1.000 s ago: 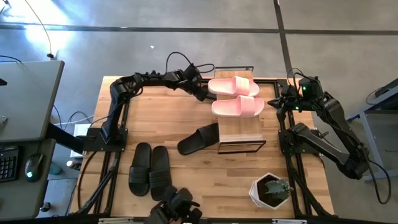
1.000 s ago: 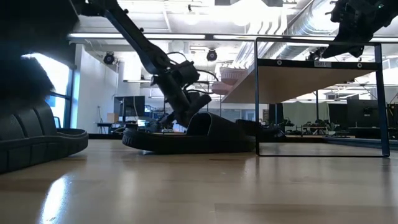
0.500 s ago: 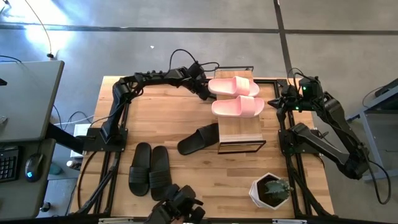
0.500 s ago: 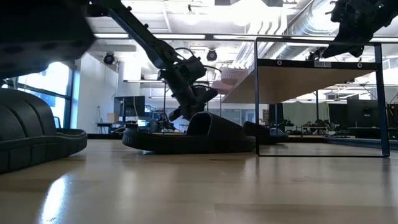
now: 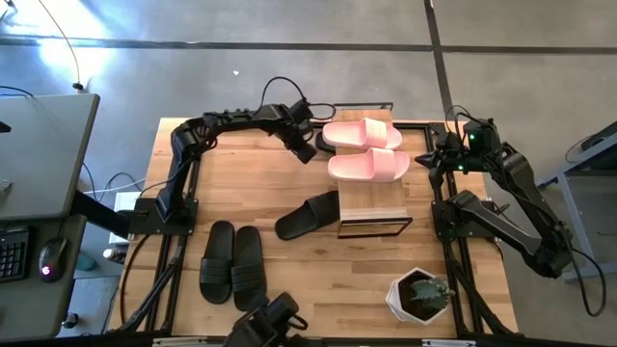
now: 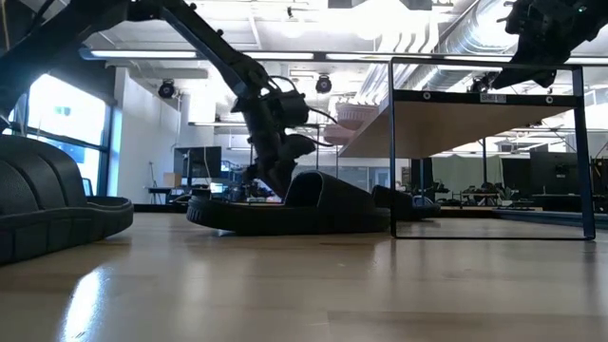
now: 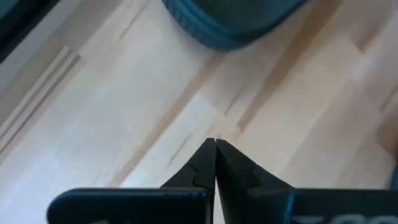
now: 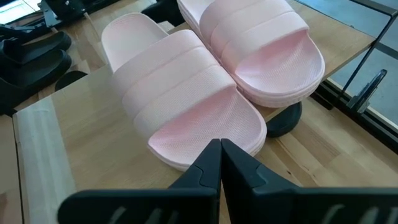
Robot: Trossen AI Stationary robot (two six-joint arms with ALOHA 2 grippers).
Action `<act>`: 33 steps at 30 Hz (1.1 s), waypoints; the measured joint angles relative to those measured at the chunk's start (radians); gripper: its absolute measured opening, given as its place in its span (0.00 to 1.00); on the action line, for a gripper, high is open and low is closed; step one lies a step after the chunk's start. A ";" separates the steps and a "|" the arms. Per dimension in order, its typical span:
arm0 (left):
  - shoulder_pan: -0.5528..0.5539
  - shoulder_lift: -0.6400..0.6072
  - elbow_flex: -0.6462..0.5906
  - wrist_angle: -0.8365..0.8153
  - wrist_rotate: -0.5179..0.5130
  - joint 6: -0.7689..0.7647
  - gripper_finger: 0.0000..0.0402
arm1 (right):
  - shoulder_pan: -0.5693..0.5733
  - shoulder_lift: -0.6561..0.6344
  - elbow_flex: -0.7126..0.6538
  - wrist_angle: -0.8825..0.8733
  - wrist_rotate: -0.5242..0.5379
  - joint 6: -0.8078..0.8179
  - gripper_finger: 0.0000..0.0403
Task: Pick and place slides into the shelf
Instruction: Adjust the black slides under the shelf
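Observation:
Two light pink slides lie side by side on the shelf's plank top, also seen in the right wrist view. One black slide lies on the table with its toe end under the shelf; it shows in the low view. A black pair lies near the front left. Another dark slide end pokes out beside the far pink slide. My left gripper is shut and empty, pointing down over bare table just left of the shelf. My right gripper is shut and empty, off the shelf's right side.
A white pot with a green plant stands at the front right. A dark object sits at the table's near edge. Bare tabletop lies between the left arm and the black pair.
My left gripper rose a little and tipped toward level, then came back down pointing at the table, ending slightly farther left of the shelf. Its fingers stayed shut. The dark slide beside the far pink one has shifted slightly toward the shelf; the other slides have not moved.

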 joint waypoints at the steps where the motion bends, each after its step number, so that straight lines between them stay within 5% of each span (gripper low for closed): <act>1: -0.001 -0.007 0.000 -0.015 0.000 0.009 0.00 | 0.000 0.000 0.000 0.000 0.000 0.000 0.00; 14: -0.015 -0.201 0.000 -0.146 -0.056 0.063 0.00 | 0.000 0.000 0.000 0.000 -0.001 0.000 0.00; 20: -0.108 -0.339 -0.032 -0.158 -0.055 0.091 0.00 | 0.000 0.000 0.000 0.000 -0.001 0.000 0.00; 27: -0.314 -0.616 -0.321 0.016 -0.119 0.158 0.00 | 0.000 0.000 0.000 0.000 -0.005 0.000 0.00; 33: -0.570 -0.831 -0.688 0.434 -0.270 0.337 0.00 | 0.000 0.000 0.000 0.000 -0.005 0.000 0.00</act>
